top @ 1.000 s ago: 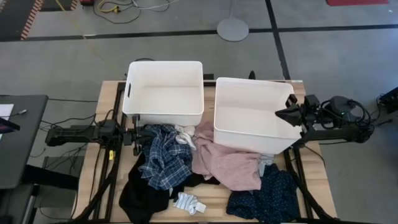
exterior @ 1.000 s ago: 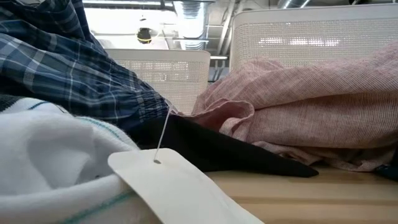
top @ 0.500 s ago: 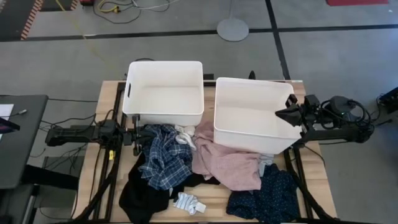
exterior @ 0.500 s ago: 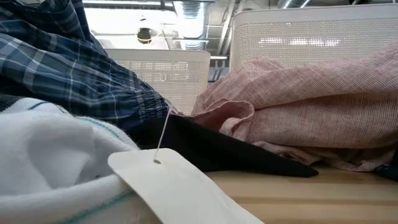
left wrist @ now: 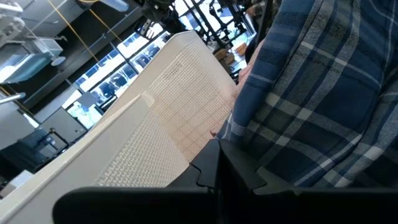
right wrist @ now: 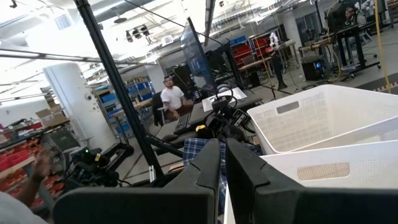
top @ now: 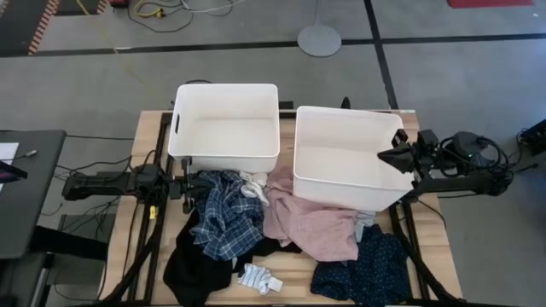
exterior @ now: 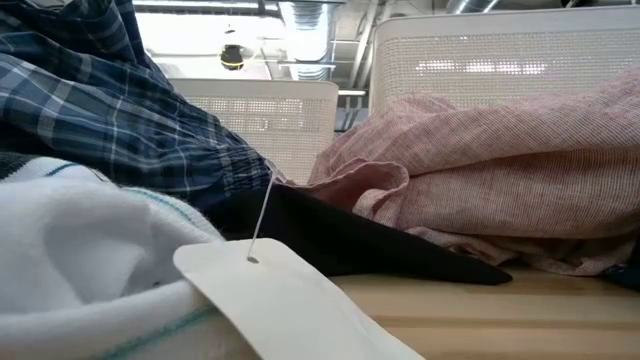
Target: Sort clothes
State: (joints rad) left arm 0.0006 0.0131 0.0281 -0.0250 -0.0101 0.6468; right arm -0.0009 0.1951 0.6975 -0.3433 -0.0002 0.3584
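Note:
The clothes lie heaped on the wooden table (top: 294,277) in front of two white bins. The heap holds a blue-white plaid shirt (top: 223,213), a black top (top: 194,266), a pink top (top: 311,223), a navy dotted piece (top: 365,269) and white-grey socks (top: 258,278). The low view shows a sock (exterior: 80,262), the plaid shirt (exterior: 120,110), the black top (exterior: 340,240) and the pink top (exterior: 500,170) close up. My left gripper (top: 189,189) is shut, level, at the plaid shirt's left edge (left wrist: 323,106). My right gripper (top: 391,158) is slightly open, over the right bin's right rim. My left gripper points level toward the table's right, right at the plaid shirt's left edge (left wrist: 249,134). I cannot tell whether it touches the cloth.
The left bin (top: 226,119) and the right bin (top: 350,158) stand at the table's far side, the right one partly on the pink top. A white paper tag (exterior: 290,300) on a string lies near the low camera. A seated person (right wrist: 171,96) shows beyond the table.

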